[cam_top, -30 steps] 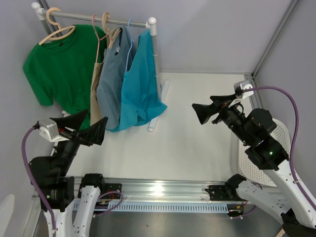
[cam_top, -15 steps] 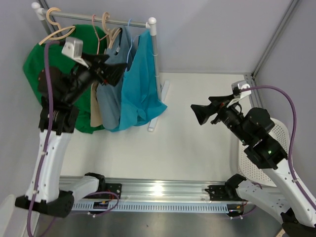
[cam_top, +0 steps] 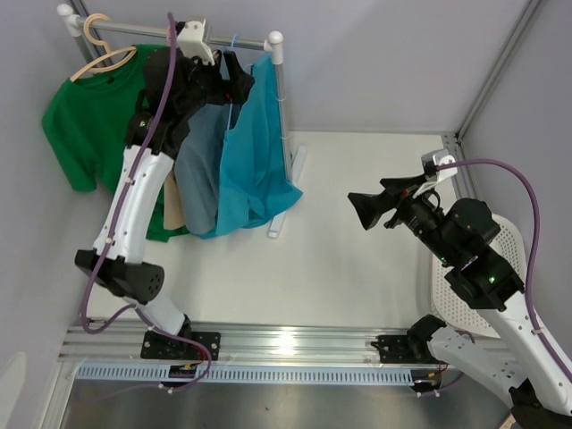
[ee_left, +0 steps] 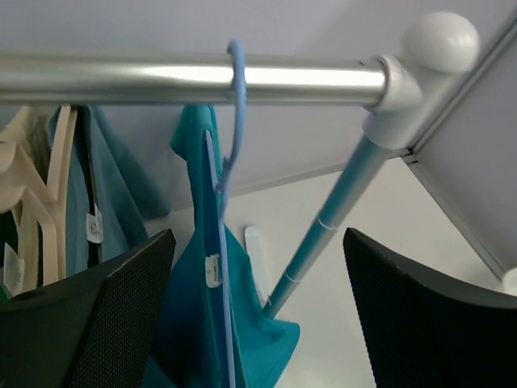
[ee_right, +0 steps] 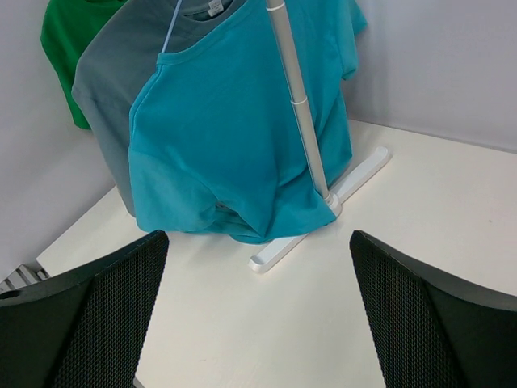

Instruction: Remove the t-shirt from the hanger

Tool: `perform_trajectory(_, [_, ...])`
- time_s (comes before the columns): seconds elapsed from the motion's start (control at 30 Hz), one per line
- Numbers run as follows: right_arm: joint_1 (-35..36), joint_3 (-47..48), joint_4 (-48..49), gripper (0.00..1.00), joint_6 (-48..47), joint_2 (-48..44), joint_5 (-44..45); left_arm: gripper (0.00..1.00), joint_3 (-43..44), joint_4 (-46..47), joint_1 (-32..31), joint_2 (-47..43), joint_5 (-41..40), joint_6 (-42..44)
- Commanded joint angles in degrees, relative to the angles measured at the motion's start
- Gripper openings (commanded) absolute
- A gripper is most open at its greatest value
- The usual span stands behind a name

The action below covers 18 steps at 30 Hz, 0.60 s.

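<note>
Teal t-shirt (ee_left: 190, 339): on blue hanger (ee_left: 235, 97), hooked over rail (ee_left: 121, 77).
Neck tag (ee_left: 213, 271): white, print unreadable.
Left gripper (ee_left: 258, 242): just below rail, fingers spread, empty.
Right gripper (ee_right: 258, 238): well off rail, fingers spread, empty.

two white-and-black arms with purple cables
the left arm (cam_top: 134, 192) and right arm (cam_top: 474, 259) have smooth white link shells joined by rounded black joint housings, each on a black base plate (cam_top: 179, 344); a purple cable (cam_top: 161, 98) runs along the left arm and another purple cable (cam_top: 523, 192) along the right, each ending at a small white camera block (cam_top: 192, 37) at the wrist; a tiny green light (cam_top: 489, 279) glows on a black housing of the right arm; the left gripper (ee_left: 258, 238) and right gripper (ee_right: 258, 236) carry broad matte black fingers (ee_left: 97, 323) that taper to blunt tips, their inner faces covered in a fine mesh-like texture
</note>
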Motion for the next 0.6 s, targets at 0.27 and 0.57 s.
perform_trajectory(0.27, [0.29, -1.39, -0.57, 0.99, 0.14, -1.39, 2.14, 0.88, 10.57, -5.92, -1.66, 8.90, -9.15, 2.27])
perform_trajectory(0.57, [0.20, -1.66, -1.62, 0.99, 0.05, -2.79, 2.93, 0.03, 10.83, -2.94, -1.66, 10.48, -7.13, 1.83])
